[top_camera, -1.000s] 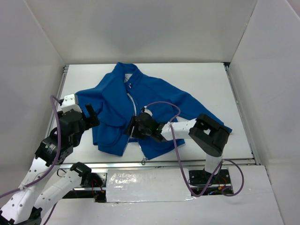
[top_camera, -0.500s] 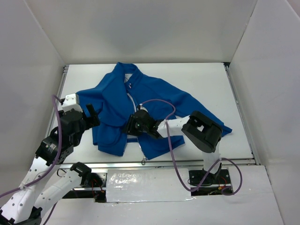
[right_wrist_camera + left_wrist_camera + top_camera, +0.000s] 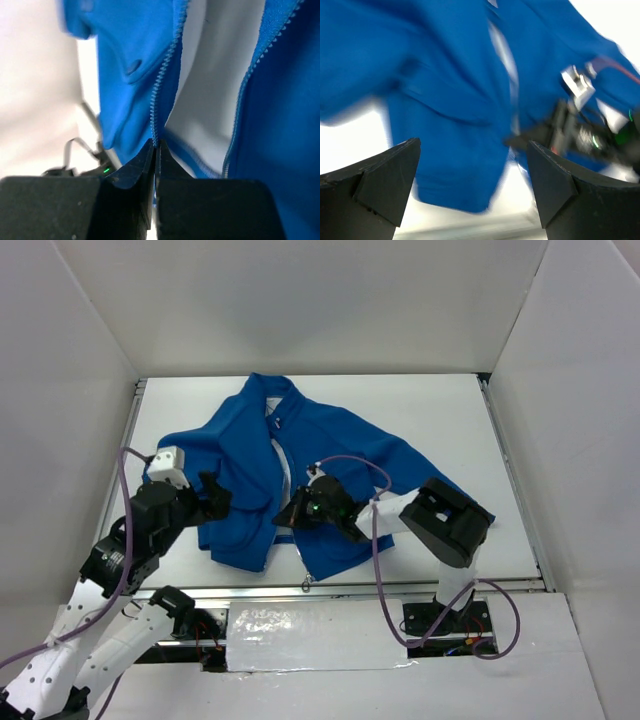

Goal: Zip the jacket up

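- Lying flat on the white table (image 3: 450, 410), the jacket (image 3: 240, 450) fills the centre-left of the top view. Collar is toward the top of the frame, hem toward the bottom, and one sleeve runs out to the right.
- The zipper (image 3: 283, 458) is white-lined and runs down the middle of the jacket. The lower part is not joined. The right wrist view shows two rows of zipper (image 3: 165, 75) teeth with a white gap between them, wider toward the top of that frame.
- The right gripper (image 3: 290, 517) sits at the front opening near the hem, centre of the top view. In its own view the right gripper (image 3: 155, 146) is fully closed, fingers (image 3: 140, 170) pressed together on the edge of the left-hand zipper row. Cannot tell if the pull is inside the pinch.
- The left gripper (image 3: 215, 498) is over the jacket's lower-left part in the top view. Its wrist view is blurred, but the fingers (image 3: 390, 172) are spread wide with nothing between them and blue fabric beyond. Cannot tell if it touches the fabric.
- The grippers are near each other, not touching.
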Available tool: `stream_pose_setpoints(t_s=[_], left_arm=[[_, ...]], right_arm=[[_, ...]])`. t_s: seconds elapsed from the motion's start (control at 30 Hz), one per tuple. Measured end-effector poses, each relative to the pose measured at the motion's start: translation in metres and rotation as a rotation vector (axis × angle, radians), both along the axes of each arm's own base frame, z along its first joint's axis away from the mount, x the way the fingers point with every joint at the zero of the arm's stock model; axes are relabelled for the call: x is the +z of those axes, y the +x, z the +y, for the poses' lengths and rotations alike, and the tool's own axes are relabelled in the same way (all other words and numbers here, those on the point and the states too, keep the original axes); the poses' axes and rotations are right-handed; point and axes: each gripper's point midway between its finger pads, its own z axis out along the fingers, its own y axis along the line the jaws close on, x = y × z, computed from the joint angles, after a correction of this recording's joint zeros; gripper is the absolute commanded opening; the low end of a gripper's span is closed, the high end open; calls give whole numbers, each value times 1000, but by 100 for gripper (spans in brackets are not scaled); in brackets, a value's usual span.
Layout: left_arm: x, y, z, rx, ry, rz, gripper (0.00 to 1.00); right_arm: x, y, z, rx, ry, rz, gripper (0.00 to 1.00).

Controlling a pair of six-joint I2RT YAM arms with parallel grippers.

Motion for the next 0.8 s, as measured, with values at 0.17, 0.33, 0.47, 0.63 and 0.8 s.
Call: stream_pose_setpoints(t_s=[0.17, 0.33, 0.47, 0.63, 0.8], left_arm=[[-46, -17, -58, -245, -187, 117, 98], [-88, -38, -85, -374, -275, 268, 97], [-94, -43, -91, -410, -296, 292, 96], [-88, -43, -90, -402, -305, 264, 98], [-66, -44, -79, -355, -311, 197, 99]], right_arm=[[42, 4, -14, 30, 151, -58, 0], [87, 2, -9, 97, 278, -140, 0], [103, -6, -6, 154, 336, -168, 30], [88, -12, -3, 195, 321, -149, 46], [21, -21, -11, 177, 238, -13, 48]])
